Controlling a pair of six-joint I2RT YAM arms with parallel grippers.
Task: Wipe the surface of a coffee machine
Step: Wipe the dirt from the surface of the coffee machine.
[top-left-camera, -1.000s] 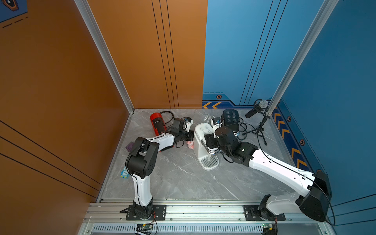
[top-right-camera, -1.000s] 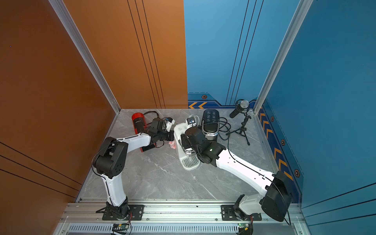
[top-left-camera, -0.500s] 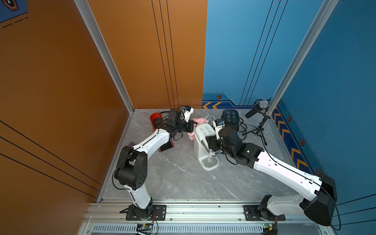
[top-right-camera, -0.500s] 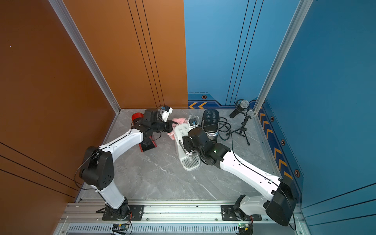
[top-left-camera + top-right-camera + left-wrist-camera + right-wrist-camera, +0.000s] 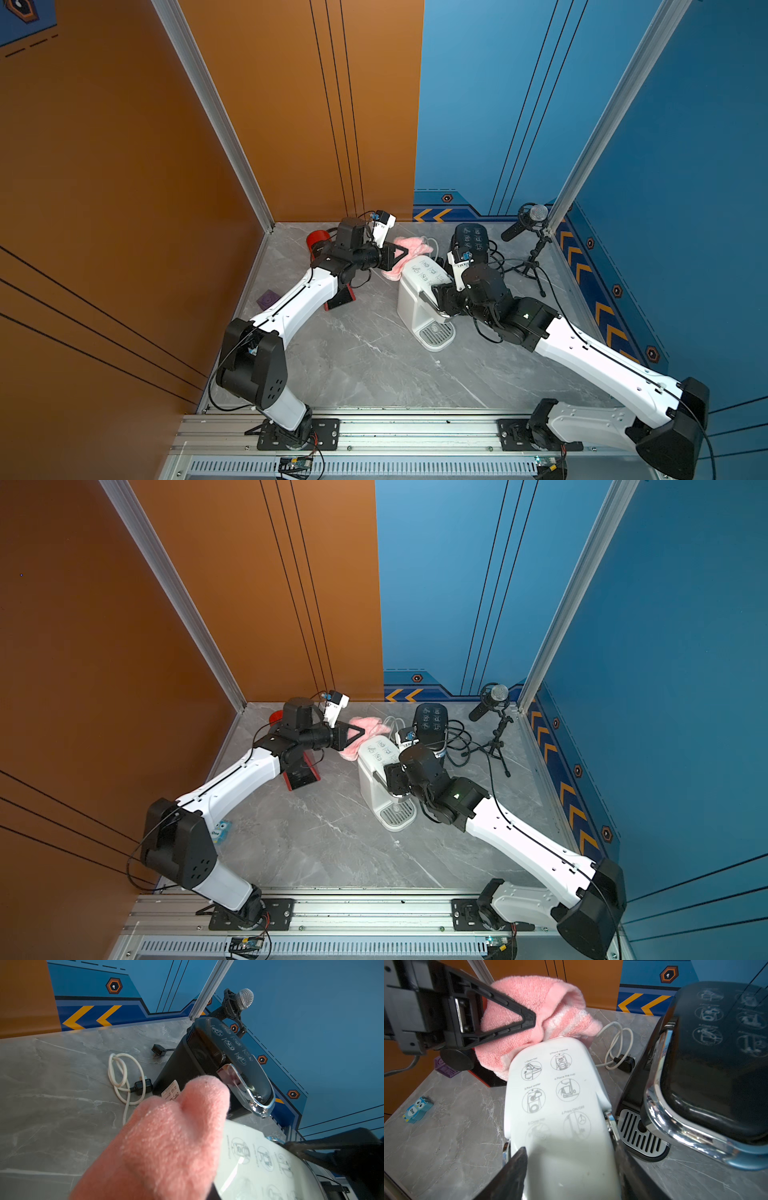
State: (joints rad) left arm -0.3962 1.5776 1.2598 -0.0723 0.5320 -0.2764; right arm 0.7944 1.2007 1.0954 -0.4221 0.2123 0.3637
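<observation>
The coffee machine, a glossy white body whose rounded top carries grey instruction pictograms, stands upright near the middle of the tabletop, with a black machine just beside it at 1 o'clock. The right claw reaches in from 4 o'clock and clamps its jaws against both sides of the front, probably to stop the housing sliding under the wipe. The left claw, shut tight on a bunched pink cloth, presses it against the top's rear edge at 11 o'clock, where a stroke looks set to start.
</observation>
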